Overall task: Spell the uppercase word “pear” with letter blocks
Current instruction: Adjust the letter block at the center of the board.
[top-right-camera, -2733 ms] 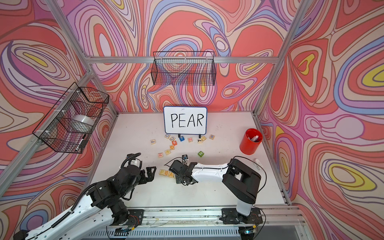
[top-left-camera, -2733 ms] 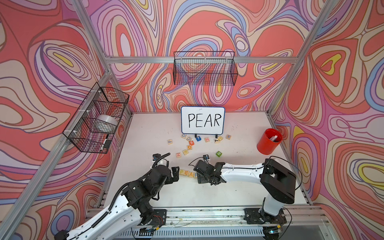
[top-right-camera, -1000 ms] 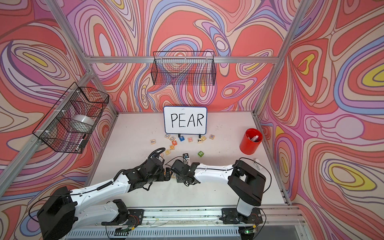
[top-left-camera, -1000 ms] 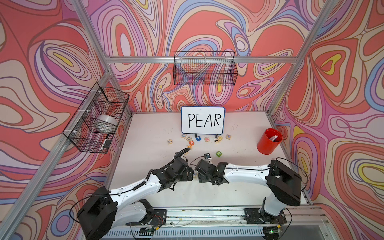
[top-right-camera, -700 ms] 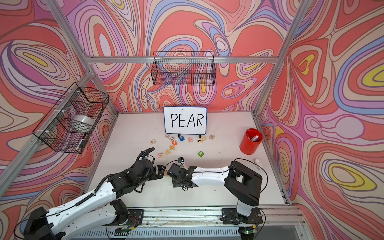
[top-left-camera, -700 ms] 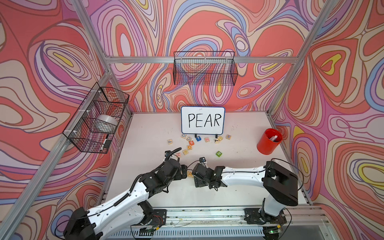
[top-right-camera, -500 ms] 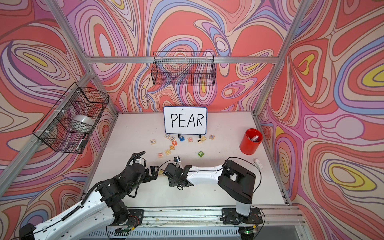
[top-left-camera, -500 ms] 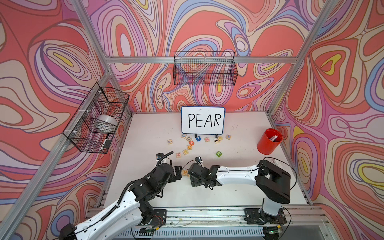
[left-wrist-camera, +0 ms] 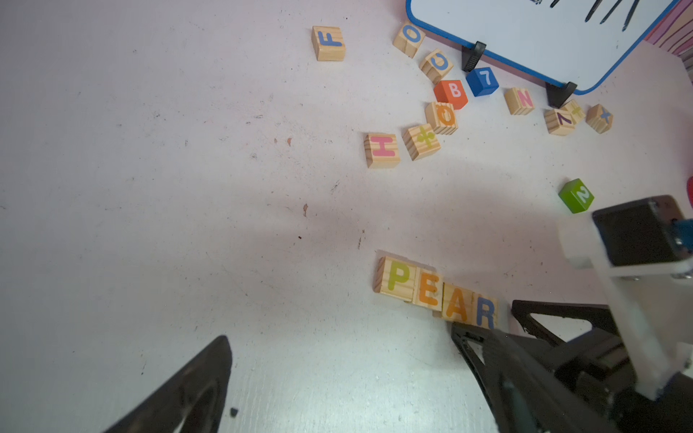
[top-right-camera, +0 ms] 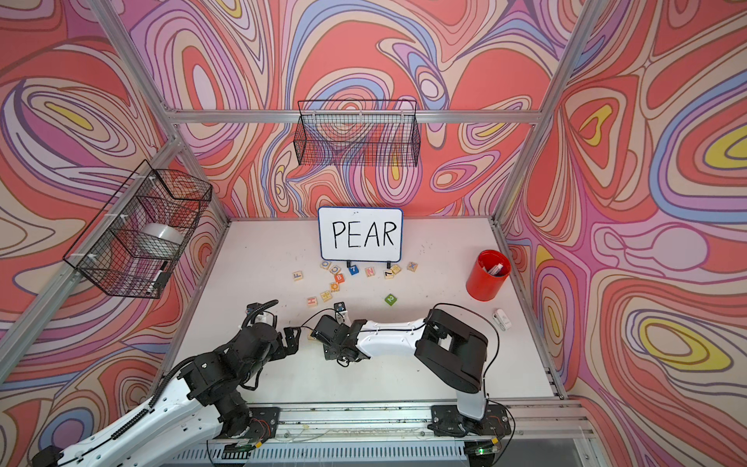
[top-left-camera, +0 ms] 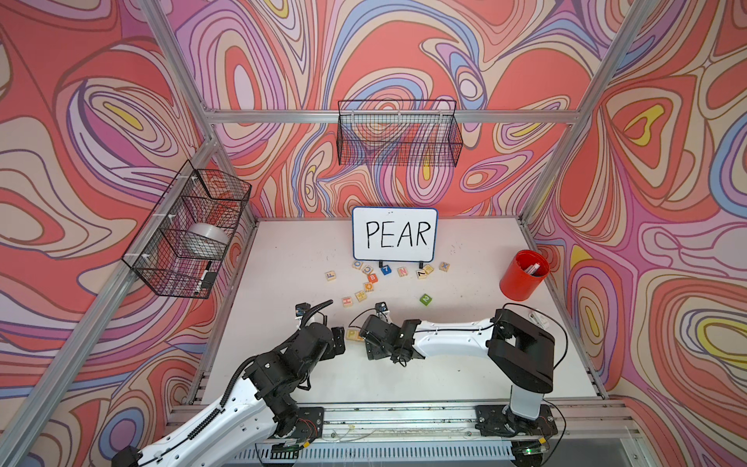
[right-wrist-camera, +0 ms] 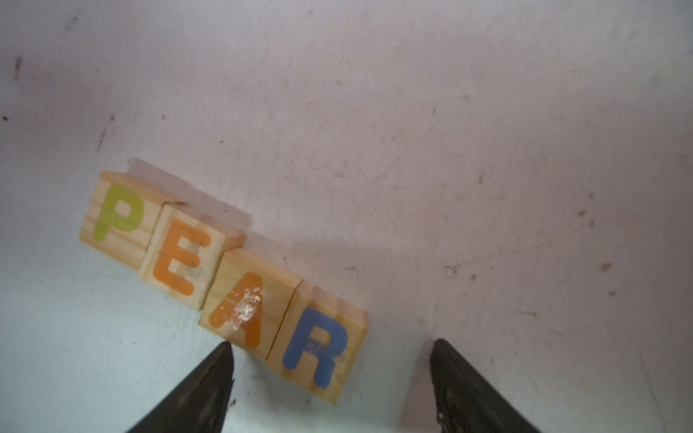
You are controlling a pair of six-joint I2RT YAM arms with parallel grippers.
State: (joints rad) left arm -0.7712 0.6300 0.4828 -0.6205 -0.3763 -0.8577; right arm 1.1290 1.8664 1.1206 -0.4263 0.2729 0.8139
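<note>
Cup (top-left-camera: 519,285), red, holds pen (top-left-camera: 532,267); side wire basket (top-left-camera: 161,283) holds white bowl (top-left-camera: 204,242), marker (top-left-camera: 202,279); left fingers (left-wrist-camera: 187,390), right fingers (right-wrist-camera: 202,390) apart.

Pale-wood letter blocks (right-wrist-camera: 240,296) show a yellow-green P (right-wrist-camera: 116,213), orange E (right-wrist-camera: 180,258), orange A (right-wrist-camera: 243,311) and blue R (right-wrist-camera: 315,345); the walls (top-left-camera: 121,121) swirl red, lilac and cream.

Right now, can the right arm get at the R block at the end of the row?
Probably yes. The right gripper is open, just in front of the R block, with nothing between them. The A block touches its side, so a finger has little room there.
</note>
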